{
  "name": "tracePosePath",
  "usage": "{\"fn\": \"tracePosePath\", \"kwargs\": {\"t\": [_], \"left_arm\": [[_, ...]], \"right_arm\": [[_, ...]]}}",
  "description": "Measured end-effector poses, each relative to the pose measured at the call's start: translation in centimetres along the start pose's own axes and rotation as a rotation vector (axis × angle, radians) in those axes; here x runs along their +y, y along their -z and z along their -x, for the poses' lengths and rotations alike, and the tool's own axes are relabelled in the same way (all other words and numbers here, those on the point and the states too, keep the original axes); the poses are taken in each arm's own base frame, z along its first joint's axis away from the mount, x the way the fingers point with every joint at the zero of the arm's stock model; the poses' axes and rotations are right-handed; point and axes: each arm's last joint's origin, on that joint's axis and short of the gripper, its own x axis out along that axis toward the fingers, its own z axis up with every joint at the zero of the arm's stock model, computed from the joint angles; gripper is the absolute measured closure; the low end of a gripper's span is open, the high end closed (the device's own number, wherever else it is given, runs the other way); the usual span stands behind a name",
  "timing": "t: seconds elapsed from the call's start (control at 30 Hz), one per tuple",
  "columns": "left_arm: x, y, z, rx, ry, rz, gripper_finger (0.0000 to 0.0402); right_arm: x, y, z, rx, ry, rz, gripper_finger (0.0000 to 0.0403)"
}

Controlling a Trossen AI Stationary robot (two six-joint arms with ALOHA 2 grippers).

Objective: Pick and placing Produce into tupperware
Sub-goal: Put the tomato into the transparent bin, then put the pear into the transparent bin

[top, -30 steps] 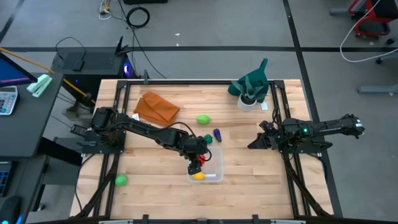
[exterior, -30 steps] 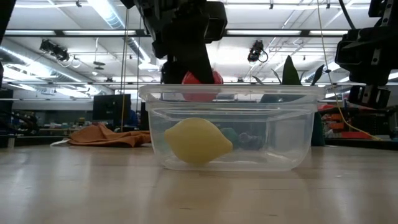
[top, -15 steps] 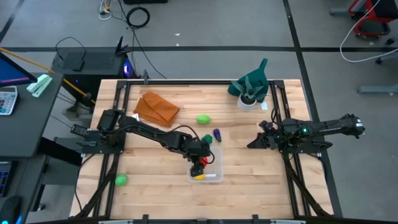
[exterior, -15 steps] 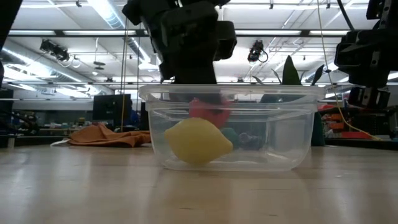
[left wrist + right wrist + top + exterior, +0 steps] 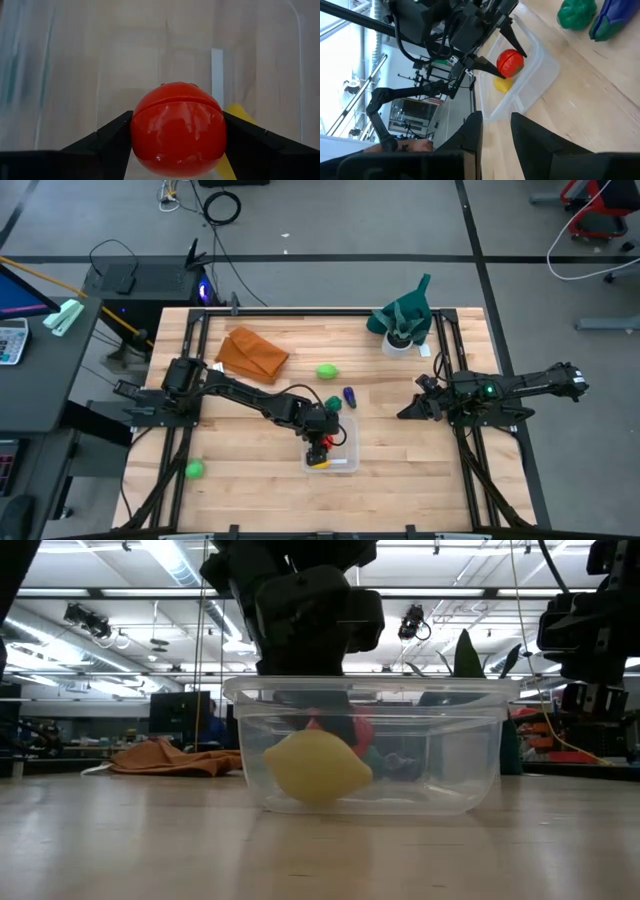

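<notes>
My left gripper [image 5: 177, 150] grips the red produce [image 5: 177, 131] inside the tupperware [image 5: 370, 695]; released here, it probably knocks the yellow piece [image 5: 317, 768].

- Tabletop [image 5: 250, 480]: light wood planks, dark frame rails along its sides.
- Orange cloth [image 5: 252, 352]: crumpled, near the far left corner.
- Green cloth [image 5: 404, 314]: behind a white plant pot, far right corner.
- Cables [image 5: 222, 208]: coiled on the grey floor beyond the tabletop.
- Side desk [image 5: 40, 370]: dark, left of the tabletop.
</notes>
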Motion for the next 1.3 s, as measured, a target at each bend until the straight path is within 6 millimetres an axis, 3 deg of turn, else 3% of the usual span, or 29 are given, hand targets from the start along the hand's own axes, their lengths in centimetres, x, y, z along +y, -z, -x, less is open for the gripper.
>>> {"fn": "tracePosePath", "kwargs": {"t": [0.17, 0.43, 0.87, 1.03, 1.3], "left_arm": [[0.0, 0.0, 0.0, -0.001, 0.0, 0.0, 0.013], [0.0, 0.0, 0.0, -0.003, 0.001, 0.007, 0.0098], [-0.1, -0.4, 0.2, -0.01, 0.001, 0.015, 0.0104], [-0.9, -2.4, 1.7, -0.043, 0.0, -0.009, 0.0104], [-2.2, -5.8, 6.4, -0.011, -0.051, -0.037, 0.0104]], "right_arm": [[0.0, 0.0, 0.0, 0.001, -0.001, 0.0, 0.0334], [0.0, 0.0, 0.0, 0.003, -0.003, -0.003, 0.0334], [0.0, 0.0, 0.0, 0.01, -0.006, -0.015, 0.0334], [0.0, 0.0, 0.0, 0.01, -0.006, -0.015, 0.0334], [0.0, 0.0, 0.0, 0.012, -0.006, -0.014, 0.0334]]}}
